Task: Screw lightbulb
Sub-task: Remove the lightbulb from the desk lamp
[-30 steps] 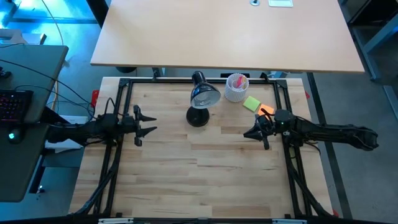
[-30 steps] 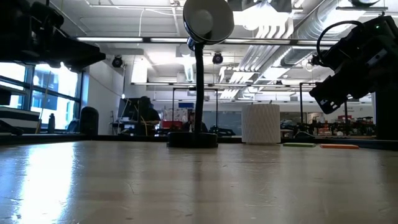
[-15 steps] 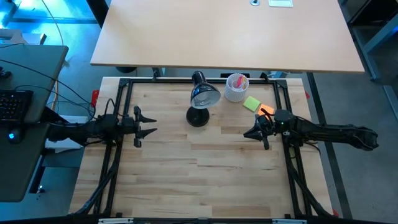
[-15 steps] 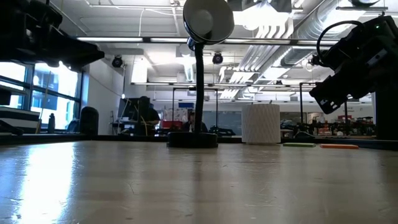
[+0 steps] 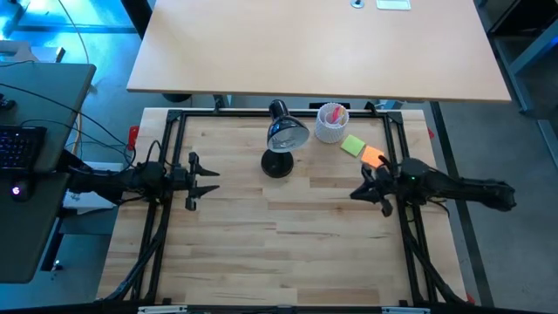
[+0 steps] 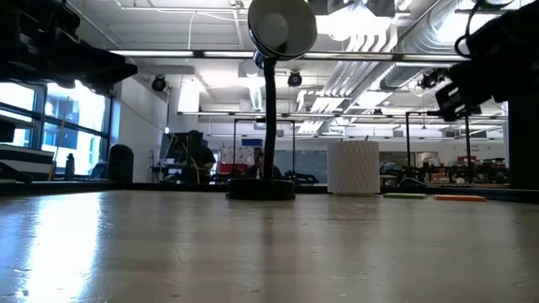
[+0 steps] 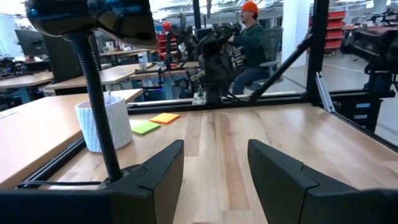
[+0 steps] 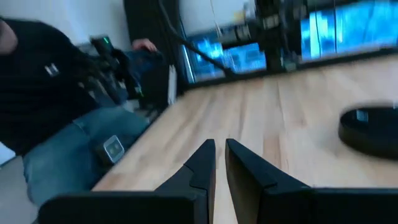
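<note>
High view: the left gripper (image 5: 202,179) sits at the left centre of the frame over the wooden table (image 5: 288,244), fingers spread apart and holding nothing. The right gripper (image 5: 364,193) sits at the right centre, its fingers nearly pressed together and empty. The black desk lamp (image 5: 281,139) stands at upper centre, its head tilted above its round base. The white ribbed cup (image 5: 331,122) stands just right of the lamp head. A green sticky note (image 5: 352,145) and an orange sticky note (image 5: 373,157) lie beside the cup, toward the right gripper. The lightbulb cannot be made out in this view.

Low view: the lamp (image 6: 271,93) rises at centre frame. The cup (image 6: 353,167) stands right of it. Parts of both arms show at the upper left and upper right corners.

Left wrist view: the two dark fingers (image 7: 283,180) stand well apart at the lower frame. The cup (image 7: 103,123) and both notes lie at left centre. A seated person (image 7: 250,43) shows at the upper centre, beyond the table.

Right wrist view: the fingers (image 8: 202,163) are almost touching at lower centre. The lamp base (image 8: 368,127) lies at the right edge. A person (image 8: 56,118) fills the left side. The lightbulb is not visible in any view.
</note>
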{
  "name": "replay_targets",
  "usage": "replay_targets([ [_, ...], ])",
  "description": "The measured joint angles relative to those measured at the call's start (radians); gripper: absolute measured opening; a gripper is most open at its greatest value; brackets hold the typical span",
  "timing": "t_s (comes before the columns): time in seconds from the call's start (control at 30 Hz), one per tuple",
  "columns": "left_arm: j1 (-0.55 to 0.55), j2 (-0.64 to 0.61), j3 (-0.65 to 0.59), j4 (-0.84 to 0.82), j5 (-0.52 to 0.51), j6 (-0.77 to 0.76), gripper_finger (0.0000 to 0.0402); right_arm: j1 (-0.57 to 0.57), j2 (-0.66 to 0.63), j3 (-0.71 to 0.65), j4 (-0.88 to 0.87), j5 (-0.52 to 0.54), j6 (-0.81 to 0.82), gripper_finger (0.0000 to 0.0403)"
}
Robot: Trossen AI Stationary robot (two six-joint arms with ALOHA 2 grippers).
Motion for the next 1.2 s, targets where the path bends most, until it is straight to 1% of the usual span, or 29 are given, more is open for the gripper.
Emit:
replay_targets([
  [0.13, 0.0, 0.0, 0.0, 0.0, 0.0, 0.0, 0.0172, 0.005, -0.142, 0.0, 0.0, 0.0, 0.0, 0.0032],
  [0.17, 0.0, 0.0, 0.0, 0.0, 0.0, -0.001, 0.0172, 0.004, -0.157, 0.0, 0.01, -0.001, -0.001, 0.0032],
  [0.27, 0.0, 0.0, 0.0, 0.001, -0.001, 0.0, 0.0172, 0.008, -0.155, 0.0, 0.074, 0.001, 0.0, 0.0032],
  [0.57, 0.0, 0.0, 0.0, 0.001, -0.001, 0.0, 0.0172, 0.011, -0.144, 0.0, 0.047, 0.001, 0.0, 0.0032],
  [0.7, 0.0, 0.0, 0.0, 0.001, -0.001, 0.0, 0.0172, 0.011, -0.144, 0.0, 0.039, 0.005, -0.159, 0.0032],
  [0.77, -0.001, 0.0, 0.0, 0.001, -0.001, 0.0, 0.0172, 0.011, -0.144, 0.0, 0.038, 0.005, -0.186, 0.0032],
  [0.9, -0.011, 0.0, 0.0, 0.001, -0.001, 0.0, 0.0172, 0.011, -0.143, 0.0, 0.032, 0.005, -0.151, 0.0032],
  [1.2, -0.014, 0.0, 0.0, 0.001, -0.001, 0.0, 0.0172, 0.011, -0.143, 0.0, 0.016, 0.005, 0.025, 0.0032],
])
